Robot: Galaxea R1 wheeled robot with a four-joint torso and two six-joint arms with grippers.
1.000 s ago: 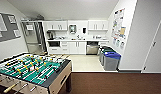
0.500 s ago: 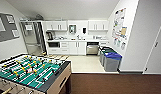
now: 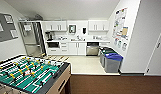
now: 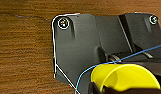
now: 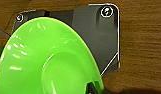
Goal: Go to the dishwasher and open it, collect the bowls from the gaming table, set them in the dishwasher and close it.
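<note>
The yellow bowl [image 4: 123, 76] gets cut off by the frame edge, same with the lime-green bowl [image 5: 46, 60]. The foosball table [image 3: 28, 75] is clipped at the corner. Wall posters [image 3: 120, 27] can't be read, too blurry.

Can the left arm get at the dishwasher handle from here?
Probably not. The dishwasher is across the kitchen floor, well beyond the foosball table, and the left wrist view shows a yellow bowl at that hand.
</note>
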